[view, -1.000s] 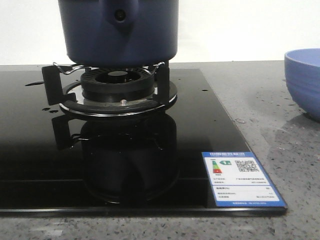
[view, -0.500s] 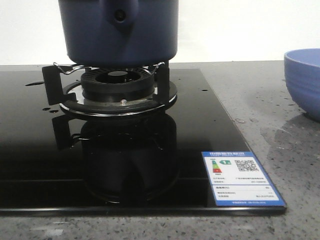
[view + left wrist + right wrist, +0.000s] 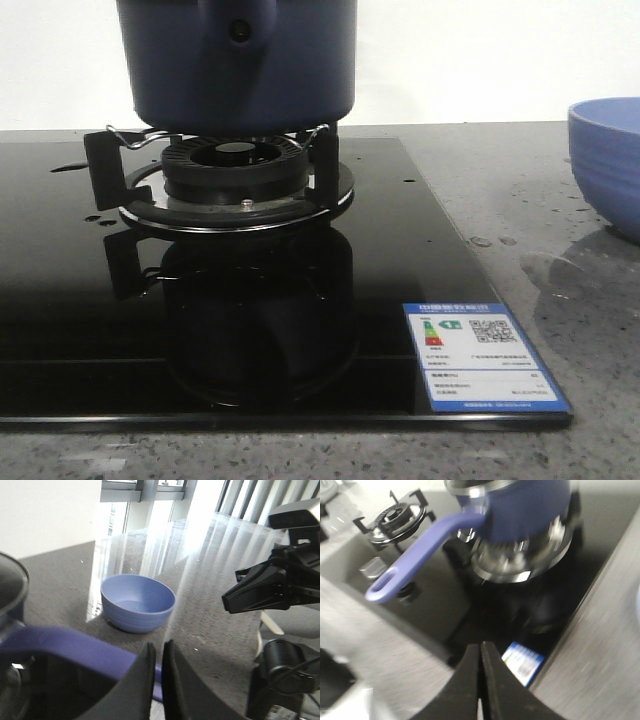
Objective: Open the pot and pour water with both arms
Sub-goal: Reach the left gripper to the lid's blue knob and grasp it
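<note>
One energy label [image 3: 487,358] (text unreadable) lies below the pot [image 3: 237,62]; both pincers closed, empty.

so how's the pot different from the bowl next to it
The pot is dark navy, straight-walled and stands on the burner support; the bowl is lighter blue, rounded and sits on the grey counter. The pot has a long handle; the bowl has none. Both are blue.

pot [image 3: 237,65]: dark navy, sits on burner stand, top cut off by frame, round hole facing camera
burner [image 3: 235,170]: black, on glossy black cooktop [image 3: 60,300]
label [image 3: 485,358]: blue-edged sticker, cooktop's near right corner
bowl [image 3: 606,160]: lighter blue, right edge, on grey speckled table [image 3: 560,250]
water [image 3: 545,268]: wet patch beside bowl; drops on cooktop
</note>
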